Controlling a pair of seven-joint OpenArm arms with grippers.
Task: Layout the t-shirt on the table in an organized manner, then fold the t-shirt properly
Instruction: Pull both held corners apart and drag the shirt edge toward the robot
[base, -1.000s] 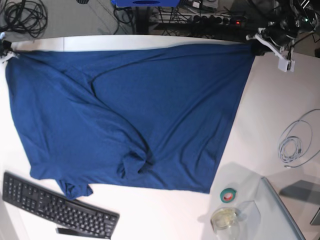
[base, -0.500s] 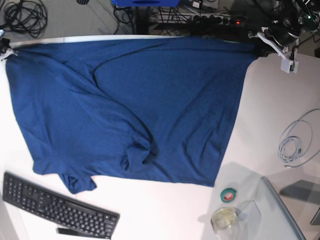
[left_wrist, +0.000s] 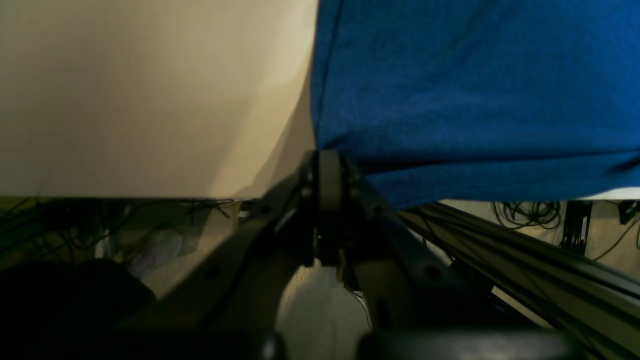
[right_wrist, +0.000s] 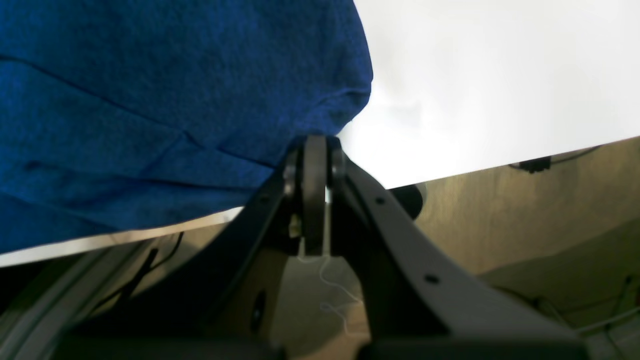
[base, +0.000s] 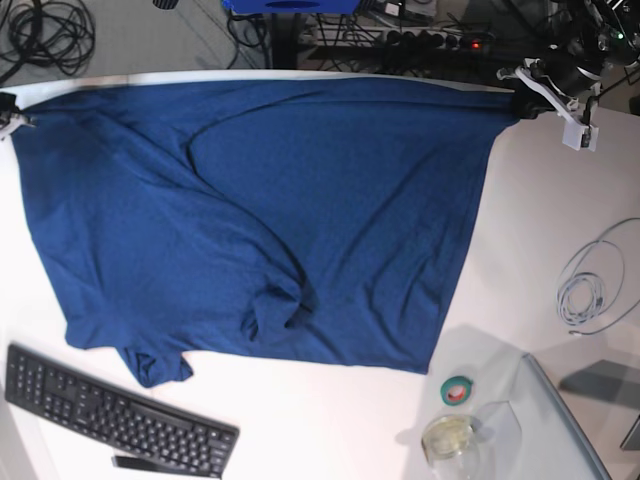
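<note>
t-shirt (base: 260, 210) lies spread over the white table (base: 540, 210) in the base view, the left wrist view shows the left gripper (left_wrist: 327, 160) clamped on its corner, and the right wrist view shows the right gripper (right_wrist: 315, 145) pinching another corner.
</note>
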